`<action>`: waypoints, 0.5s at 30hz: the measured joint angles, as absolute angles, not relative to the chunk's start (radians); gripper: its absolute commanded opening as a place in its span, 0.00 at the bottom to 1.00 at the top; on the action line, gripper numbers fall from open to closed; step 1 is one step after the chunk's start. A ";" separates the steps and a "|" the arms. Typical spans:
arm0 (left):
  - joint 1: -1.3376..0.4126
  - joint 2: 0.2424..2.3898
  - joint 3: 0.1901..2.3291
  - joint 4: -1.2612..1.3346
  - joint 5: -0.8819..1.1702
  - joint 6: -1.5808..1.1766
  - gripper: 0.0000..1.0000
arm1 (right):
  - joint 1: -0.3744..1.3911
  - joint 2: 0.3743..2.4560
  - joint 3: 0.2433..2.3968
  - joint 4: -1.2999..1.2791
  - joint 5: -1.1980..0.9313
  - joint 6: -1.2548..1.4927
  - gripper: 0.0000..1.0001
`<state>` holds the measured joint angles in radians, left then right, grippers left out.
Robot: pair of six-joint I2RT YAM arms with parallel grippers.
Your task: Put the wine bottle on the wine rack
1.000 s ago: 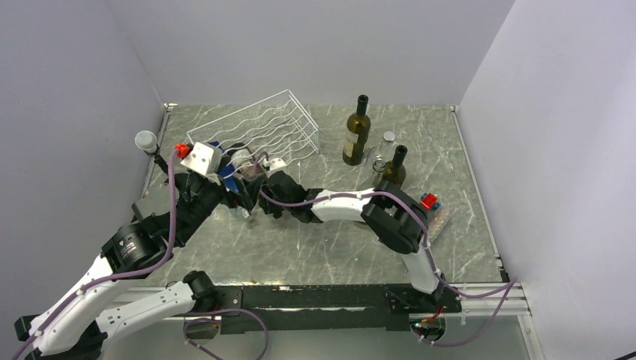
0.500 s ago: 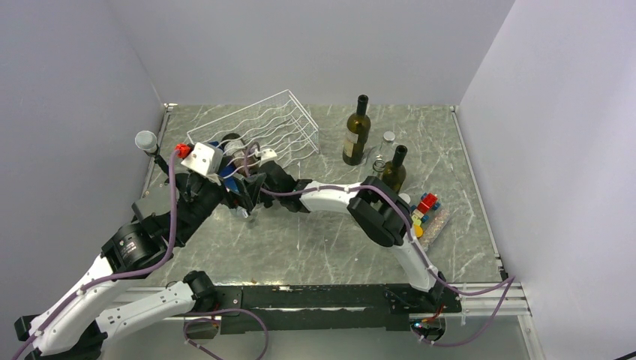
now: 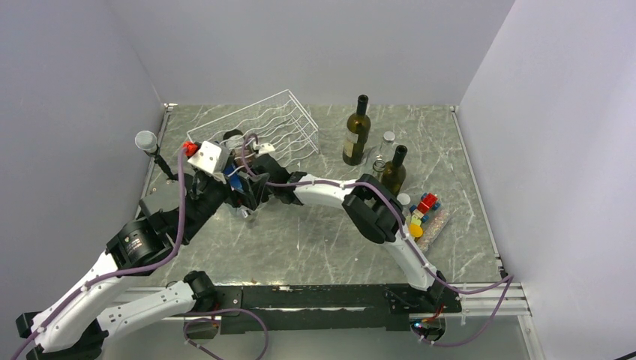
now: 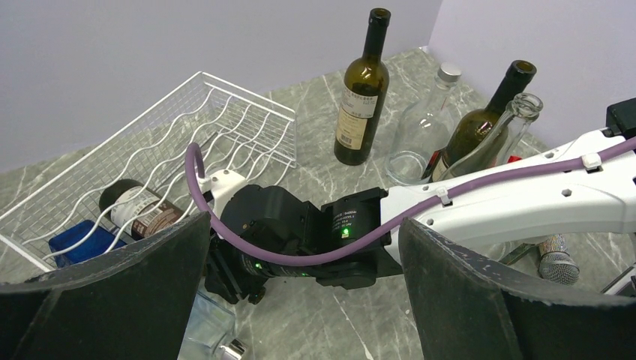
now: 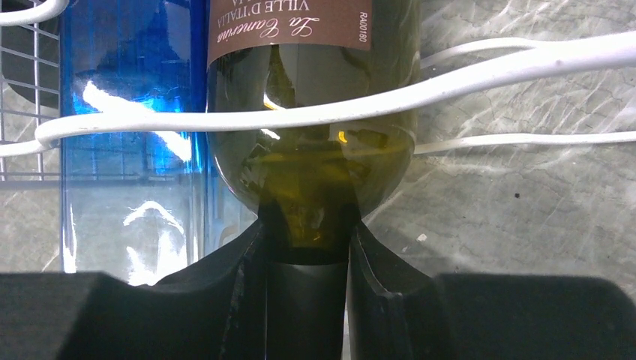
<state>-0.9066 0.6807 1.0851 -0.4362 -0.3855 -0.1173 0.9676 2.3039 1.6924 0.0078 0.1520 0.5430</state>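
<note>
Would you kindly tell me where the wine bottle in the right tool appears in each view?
Top external: wine bottle left of centre, among the arms.
Left wrist: lower left, within the wine rack.
Right wrist: centre, neck in right tool.
Shared landmark: wine rack.

Right arm (image 3: 330, 196) extended forward-left; right gripper (image 5: 304, 240) clamped on the neck of the wine bottle (image 5: 307, 86). Left arm (image 3: 142, 240) reaches forward alongside; left gripper (image 4: 304, 229) spread wide.

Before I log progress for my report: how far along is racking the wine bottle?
Done: the wine bottle lies inside the wine rack, under its wires. In hand: the right hand is shut on its neck. Remaining: let go and back out. The left hand is open, holding nothing.
</note>
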 measured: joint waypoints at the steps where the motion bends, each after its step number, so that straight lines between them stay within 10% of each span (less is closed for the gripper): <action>1: -0.907 0.681 1.085 -0.437 -0.385 -0.117 0.99 | 0.966 2.307 1.703 -0.003 0.151 0.546 0.31; 7: -0.907 0.681 1.085 -0.440 -0.385 -0.118 0.99 | 0.962 2.315 1.720 -0.013 0.146 0.562 0.64; 15: -0.907 0.680 1.085 -0.439 -0.386 -0.117 0.99 | 0.952 2.315 1.722 -0.007 0.147 0.571 0.82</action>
